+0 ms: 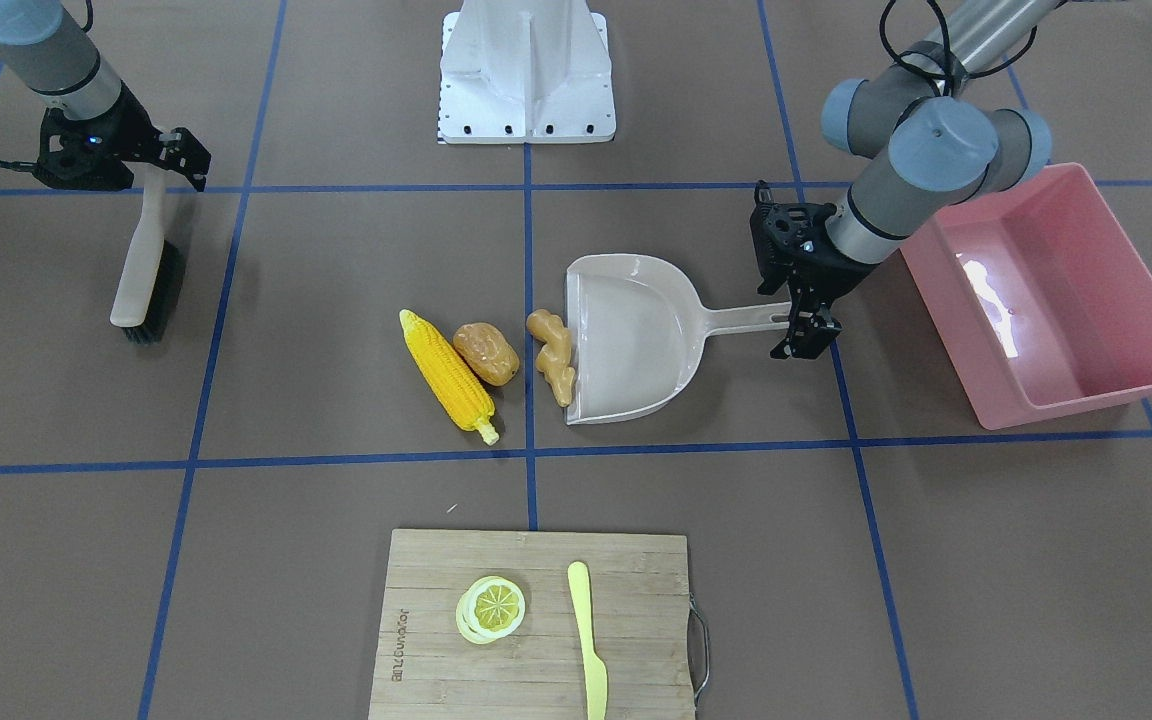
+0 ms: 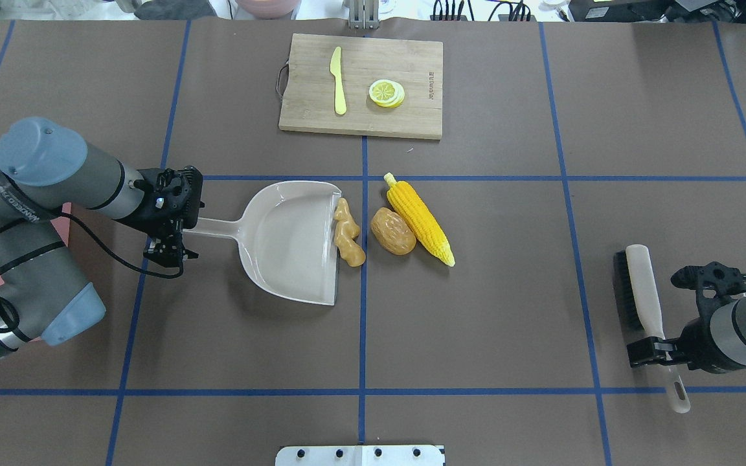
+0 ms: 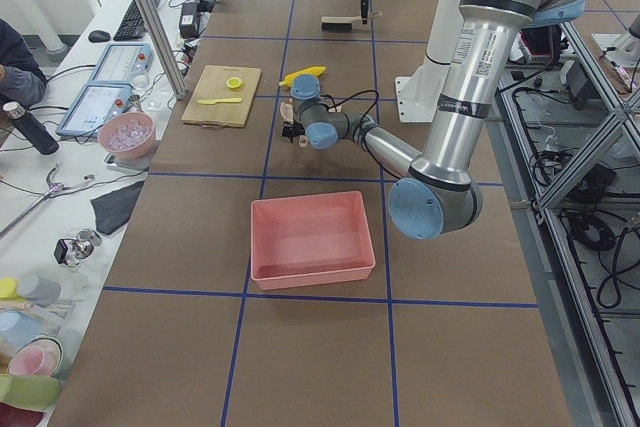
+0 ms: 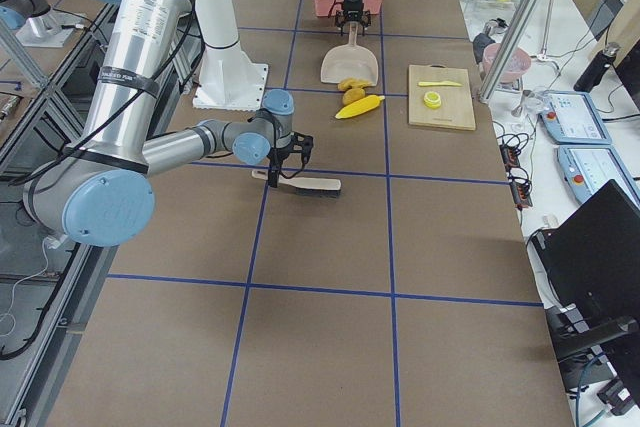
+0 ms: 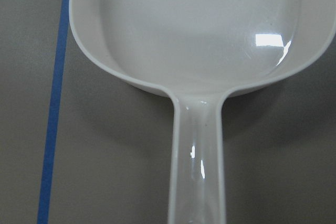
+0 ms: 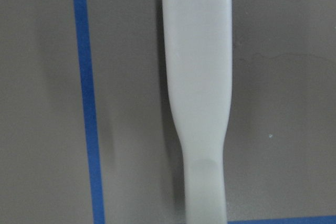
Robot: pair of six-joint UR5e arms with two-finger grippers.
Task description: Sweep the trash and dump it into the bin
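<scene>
Nearest you lay one bamboo cutting board (image 1: pixel 636 600), with one lemon slice (image 1: pixel 491 608) and one pale yellow knife (image 1: pixel 588 640) on it, apart from each other. Past it, you had the three pieces of trash in a row on the brown table (image 1: pixel 336 560). One was a corn cob (image 1: pixel 446 370), one a potato (image 1: pixel 486 352) just beside it, and one a ginger root (image 1: pixel 552 355). The ginger root lay along the open lip of the one beige dustpan (image 1: pixel 636 340). All three sat on the table, well apart from the one pink bin (image 1: pixel 956 310), which stood beyond the dustpan's handle on the robot's left.

You had two arms at work. The left gripper (image 1: pixel 802 325) pointed down at the end of the dustpan's handle, and its jaws looked to stand on either side of it. You could not tell whether they pinched it, since the left wrist camera showed only the handle and pan.

The right gripper (image 2: pixel 656 349) sat over the handle of the one brush (image 1: pixel 141 275), which lay far out on the robot's right. You could not tell whether that grip had closed either.
</scene>
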